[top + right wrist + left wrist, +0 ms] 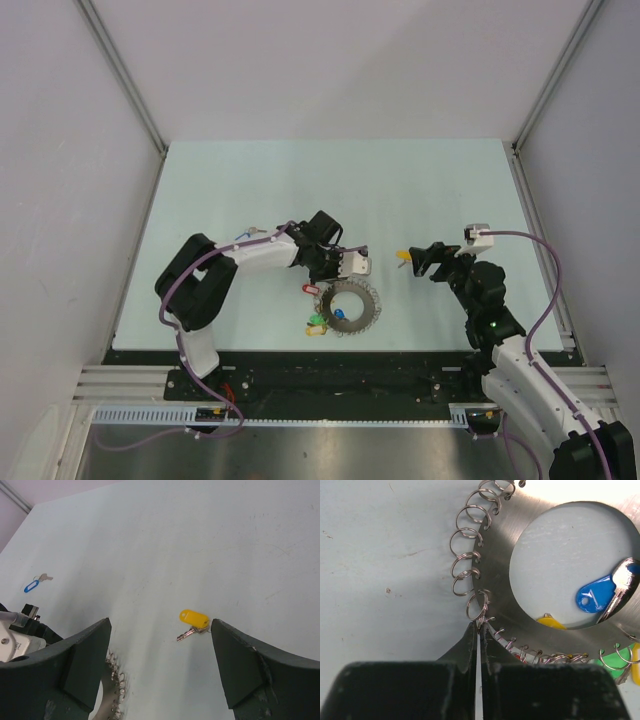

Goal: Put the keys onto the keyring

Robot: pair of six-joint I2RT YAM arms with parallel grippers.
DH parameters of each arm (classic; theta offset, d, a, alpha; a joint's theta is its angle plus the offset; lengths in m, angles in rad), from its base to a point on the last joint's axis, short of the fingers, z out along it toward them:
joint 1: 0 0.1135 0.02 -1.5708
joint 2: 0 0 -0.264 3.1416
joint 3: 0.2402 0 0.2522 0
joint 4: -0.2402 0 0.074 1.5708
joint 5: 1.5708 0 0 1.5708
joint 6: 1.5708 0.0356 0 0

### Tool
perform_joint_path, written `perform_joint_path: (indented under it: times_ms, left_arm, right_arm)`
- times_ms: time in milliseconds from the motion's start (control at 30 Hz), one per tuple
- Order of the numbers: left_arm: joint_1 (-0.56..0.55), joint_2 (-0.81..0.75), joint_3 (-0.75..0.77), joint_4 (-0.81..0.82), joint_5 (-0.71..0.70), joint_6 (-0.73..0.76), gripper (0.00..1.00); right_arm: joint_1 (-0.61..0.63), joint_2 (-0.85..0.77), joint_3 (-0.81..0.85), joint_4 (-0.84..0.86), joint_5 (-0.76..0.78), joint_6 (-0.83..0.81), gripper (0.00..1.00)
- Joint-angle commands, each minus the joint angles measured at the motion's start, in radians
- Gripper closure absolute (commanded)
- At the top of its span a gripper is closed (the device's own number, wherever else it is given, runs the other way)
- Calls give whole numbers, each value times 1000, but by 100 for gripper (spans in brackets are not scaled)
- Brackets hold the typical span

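Note:
The keyring [500, 565] is a grey metal disc with a big round hole, fringed with small wire loops; it lies on the table [352, 306]. My left gripper [480, 627] is shut at its rim, the tips pinching one small wire loop [477, 607]. A yellow-tagged key [194, 621] lies flat on the table well below the fingers of my open right gripper [161, 630], beyond their tips and touching neither. In the top view this key [402, 257] only looks close to the right gripper's [415, 258] tips. A blue-tagged key [32, 585] lies far off to the left.
Blue [595, 595], yellow [550, 622] and green [615, 660] tags show through and beside the disc's hole. Red [310, 290] and green [316, 322] tags stick out on the ring's left. White walls and metal rails bound the pale table [420, 190].

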Motion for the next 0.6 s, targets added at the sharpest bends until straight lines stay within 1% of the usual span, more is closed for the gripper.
perform_joint_path:
  times_ms: [0, 167, 300, 400, 433, 533, 567]
  left_arm:
    - [-6, -36, 31, -34, 29, -5, 100]
    - [-6, -131, 10, -34, 43, -31, 100]
    - [-6, -223, -13, -16, 74, -86, 99]
    - [-5, -318, -53, 18, 90, -131, 100]
    - [-5, -368, -64, 26, 104, -143, 100]
    - [-1, -452, -114, 67, 121, -200, 100]
    - [0, -511, -142, 96, 130, -217, 100]
  right_arm:
    - [-4, -9, 5, 43, -2, 5, 14]
    - [-4, -35, 16, 29, -64, -1, 14]
    - [-4, -42, 41, 9, -118, -26, 14]
    - [-4, -45, 65, -9, -196, -27, 15]
    - [-4, -45, 74, -15, -250, -27, 16]
    - [-4, -51, 116, -51, -337, -32, 17]
    - [-4, -55, 126, -61, -359, -36, 17]
